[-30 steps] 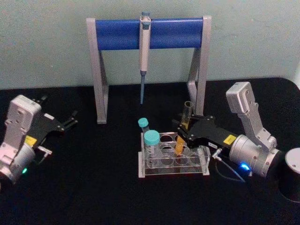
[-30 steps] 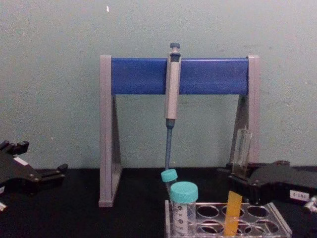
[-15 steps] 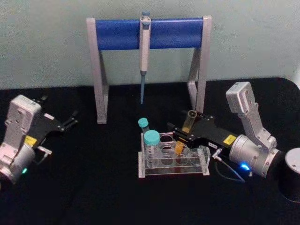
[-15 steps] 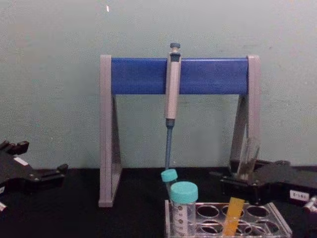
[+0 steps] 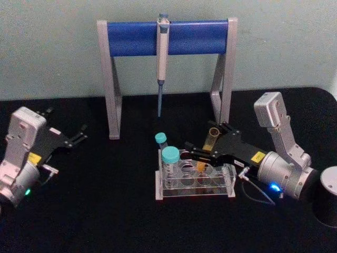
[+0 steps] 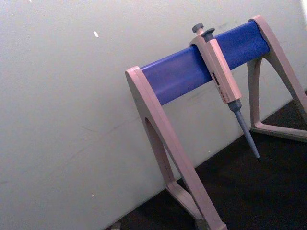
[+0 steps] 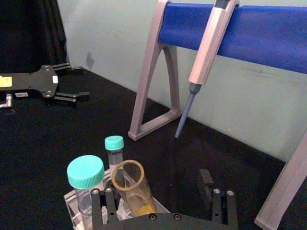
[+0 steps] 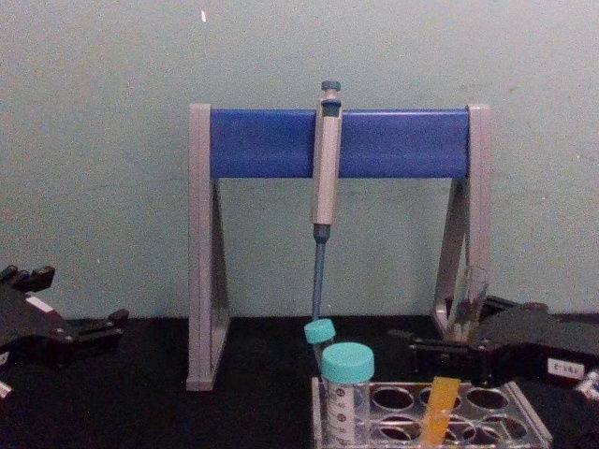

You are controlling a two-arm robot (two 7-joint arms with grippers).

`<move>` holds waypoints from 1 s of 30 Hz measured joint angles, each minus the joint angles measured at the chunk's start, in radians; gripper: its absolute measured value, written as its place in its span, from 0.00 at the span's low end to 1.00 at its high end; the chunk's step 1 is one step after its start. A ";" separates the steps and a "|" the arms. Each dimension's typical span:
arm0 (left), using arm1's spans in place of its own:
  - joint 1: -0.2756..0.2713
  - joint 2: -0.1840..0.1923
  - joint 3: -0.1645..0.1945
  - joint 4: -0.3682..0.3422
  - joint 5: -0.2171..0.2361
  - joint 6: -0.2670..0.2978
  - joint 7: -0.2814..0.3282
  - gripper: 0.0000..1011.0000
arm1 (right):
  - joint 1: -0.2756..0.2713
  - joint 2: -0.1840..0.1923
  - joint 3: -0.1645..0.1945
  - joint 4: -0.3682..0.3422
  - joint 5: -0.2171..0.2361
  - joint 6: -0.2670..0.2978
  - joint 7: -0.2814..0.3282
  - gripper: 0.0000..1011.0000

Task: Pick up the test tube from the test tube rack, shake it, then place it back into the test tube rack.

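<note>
The test tube stands in the test tube rack, leaning back and to the right, its orange-yellow liquid down among the holes. My right gripper is open around the tube's upper part, one finger on each side. In the right wrist view the tube's rim sits close to one finger, with a wide gap to the other. The chest view shows the tube tilted above the rack. My left gripper rests open at the far left of the table.
Two teal-capped tubes stand in the rack's left end. Behind it is a grey-and-blue pipette stand with a pipette hanging down. A round joint of my right arm is at the right edge.
The right gripper opened and let the test tube go. The tube now leans in its hole. The left arm stayed put.
</note>
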 joint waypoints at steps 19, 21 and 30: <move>0.000 0.000 0.000 0.000 0.000 0.000 0.000 0.99 | -0.086 0.058 0.032 -0.107 0.032 0.004 0.002 0.99; 0.000 0.000 0.000 0.000 0.000 0.000 0.000 0.99 | -0.100 0.065 0.037 -0.124 0.035 0.006 -0.002 0.99; 0.000 0.000 0.000 0.000 0.000 0.000 0.000 0.99 | -0.177 0.107 0.080 -0.236 0.040 0.006 -0.039 0.99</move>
